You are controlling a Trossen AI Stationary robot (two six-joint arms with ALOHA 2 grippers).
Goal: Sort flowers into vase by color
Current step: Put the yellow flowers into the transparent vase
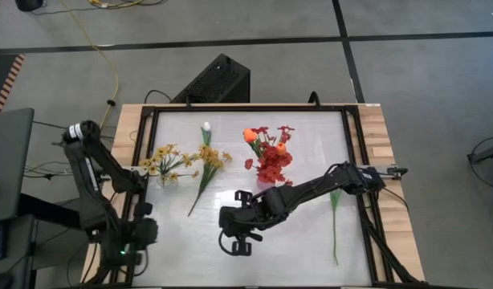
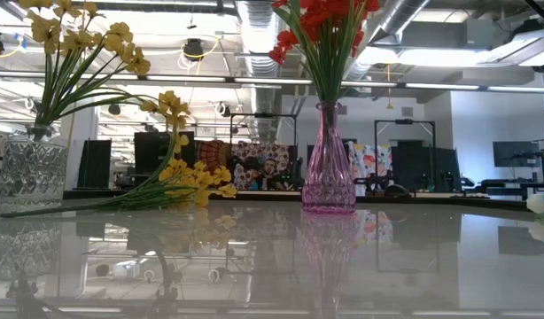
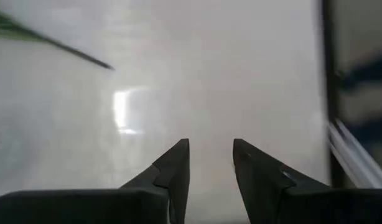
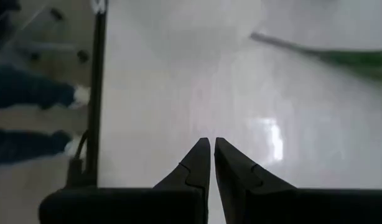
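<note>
High view has the right claw [image 1: 235, 246] nearly shut and empty, the left claw [image 1: 131, 255] part-open and empty; a yellow flower [image 1: 208, 164] lying beyond them could be knocked by a careless reach.

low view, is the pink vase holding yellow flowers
No, the pink vase holds red flowers; the yellow ones stand in the clear vase.

A robotics lab or open workshop floor: exposed silver ducts [image 2: 254, 22] and strip lights run under a bare ceiling, monitors [image 2: 511, 155] and dark equipment racks [image 2: 405, 151] line the back, yellow cable [image 1: 98, 40] trails over grey concrete floor [image 1: 407, 72], and a framed white surface [image 1: 311, 233] carries two mounted arms.
</note>
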